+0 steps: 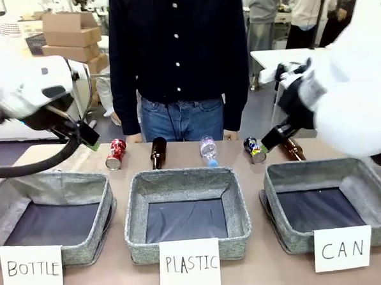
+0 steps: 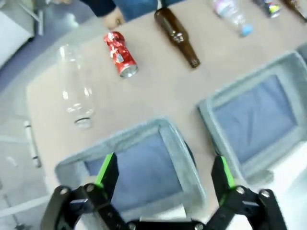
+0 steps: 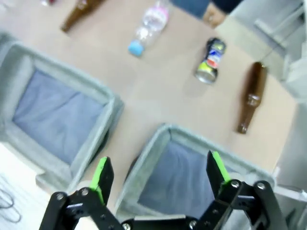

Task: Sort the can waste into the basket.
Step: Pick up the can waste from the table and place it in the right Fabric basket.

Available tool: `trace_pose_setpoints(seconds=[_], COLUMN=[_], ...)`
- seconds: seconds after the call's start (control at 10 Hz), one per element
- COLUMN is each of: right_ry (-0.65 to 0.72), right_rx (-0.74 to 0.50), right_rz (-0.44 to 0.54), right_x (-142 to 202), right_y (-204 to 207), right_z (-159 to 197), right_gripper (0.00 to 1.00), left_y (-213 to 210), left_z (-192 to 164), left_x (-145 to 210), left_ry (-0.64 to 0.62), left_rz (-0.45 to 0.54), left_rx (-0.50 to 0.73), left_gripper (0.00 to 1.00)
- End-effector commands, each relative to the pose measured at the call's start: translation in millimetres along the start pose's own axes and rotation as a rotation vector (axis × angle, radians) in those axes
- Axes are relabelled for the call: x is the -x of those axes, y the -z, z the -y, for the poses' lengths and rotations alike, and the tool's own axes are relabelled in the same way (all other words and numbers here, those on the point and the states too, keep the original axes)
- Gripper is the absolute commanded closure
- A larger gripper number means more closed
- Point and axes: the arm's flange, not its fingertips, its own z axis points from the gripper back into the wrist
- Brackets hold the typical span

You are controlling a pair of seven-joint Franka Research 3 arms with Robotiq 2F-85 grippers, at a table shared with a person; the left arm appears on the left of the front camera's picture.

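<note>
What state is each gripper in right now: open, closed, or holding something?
Left gripper: open, holding nothing.
Right gripper: open, holding nothing.

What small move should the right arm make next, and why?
Probably reach the open right gripper forward and down to the crushed dark blue metal can: it lies on the table just beyond the grey woven basket carded CAN, and the gripper is empty.

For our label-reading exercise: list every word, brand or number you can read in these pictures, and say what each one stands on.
"BOTTLE": left card, fronting the left basket.
"PLASTIC": middle card, fronting the middle basket.
"CAN": right card, fronting the right basket.
Print on the red can and the dark can: too blurred to read.
</note>
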Motion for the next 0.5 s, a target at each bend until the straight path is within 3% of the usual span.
trace_pose_setpoints(seconds=[0.0,0.1,0.2,0.3,0.4], right_ry=[-0.031,0.028,-0.016,-0.014,0.046], right_rx=[0.057,0.262,0.019,0.094,-0.114], right_rz=[0.014,0.011,0.008,0.02,-0.041], right_x=[77.8,85.8,9.5,15.7,4.8], right_y=[-33.3,-19.3,-38.3,-60.9,-38.5], right_z=[-23.5,-25.8,-7.8,-13.9,-8.6], right_gripper=[0.0,0.0,0.0,0.0,0.0], left_y=[-31.6,-14.1,-42.0,-42.0,-67.0], left_z=[20.8,23.3,12.8,12.8,22.6], left_x=[76.6,85.6,13.8,13.8,25.9], left_ry=[0.174,0.221,0.064,0.064,0.14], left_rz=[0.011,0.024,0.011,0.011,0.015], left_rx=[0.056,-0.055,0.012,0.012,-0.003], left_gripper=[0.0,0.0,0.0,0.0,0.0])
